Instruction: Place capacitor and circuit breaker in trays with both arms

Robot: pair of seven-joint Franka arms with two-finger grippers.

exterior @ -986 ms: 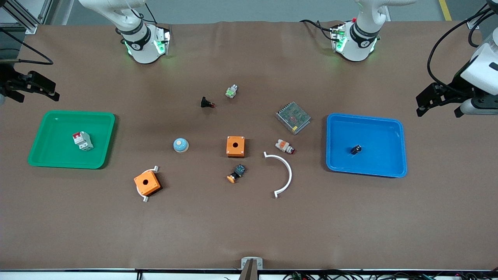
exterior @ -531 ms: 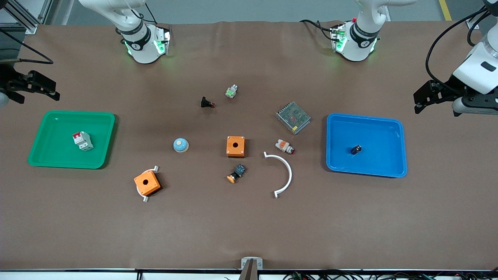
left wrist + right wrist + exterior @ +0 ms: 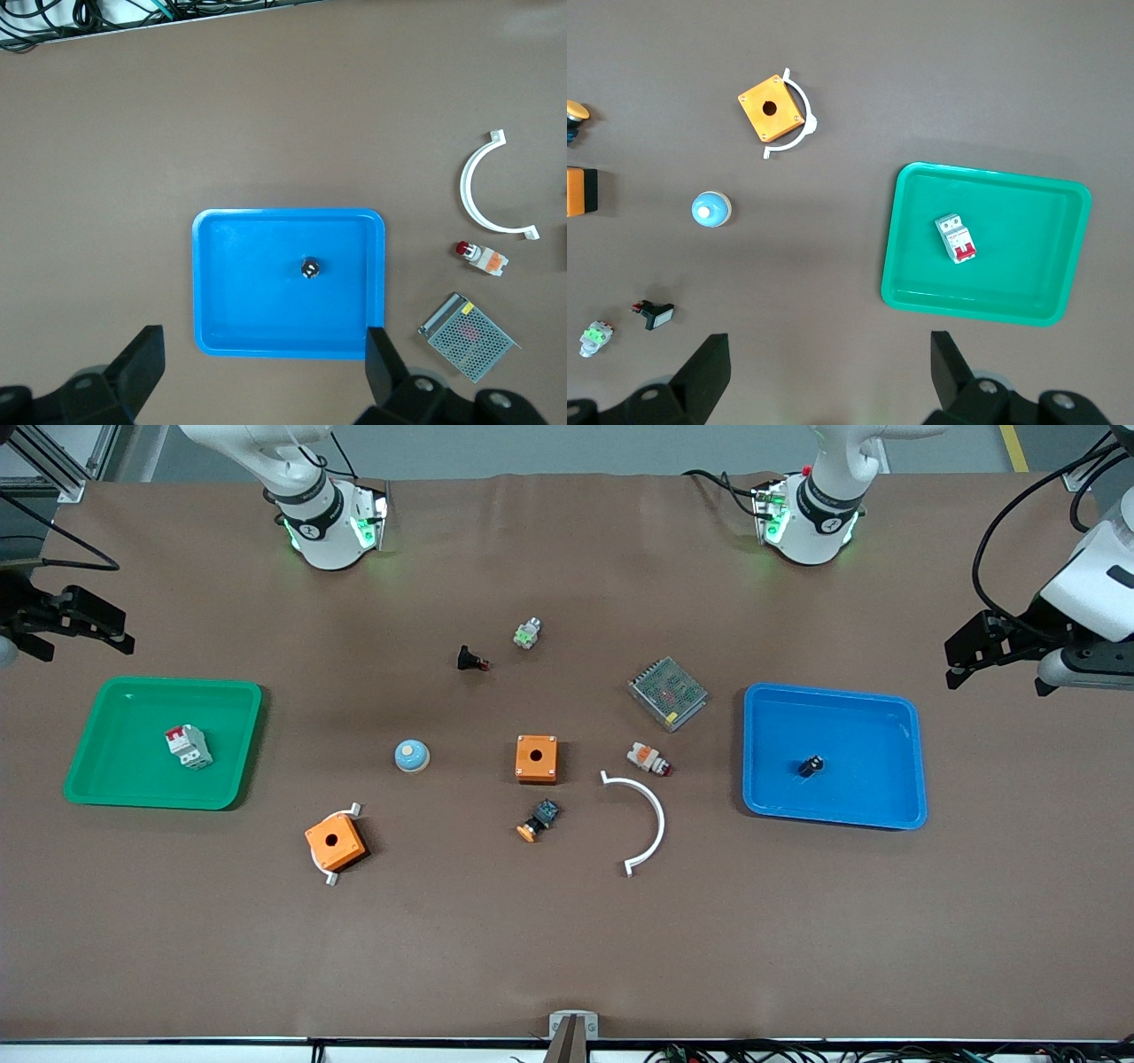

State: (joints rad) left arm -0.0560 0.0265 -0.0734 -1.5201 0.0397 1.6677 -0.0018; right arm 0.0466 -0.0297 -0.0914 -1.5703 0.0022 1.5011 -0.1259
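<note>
- The capacitor (image 3: 810,765) lies in the blue tray (image 3: 905,771) at the left arm's end of the table (image 3: 567,939), near the tray's middle.
- The circuit breaker (image 3: 187,745) lies in the green tray (image 3: 106,779) at the right arm's end.
- The left claw (image 3: 967,657) hangs empty with its fingers spread, above bare table just off the blue tray's corner.
- The right claw (image 3: 75,618) hangs empty with its fingers spread, above bare table beside the green tray.
- A white curved bracket (image 3: 645,824), a white-and-orange part (image 3: 648,759) and a perforated metal box (image 3: 668,693) sit beside the blue tray, toward the table's middle.
</note>
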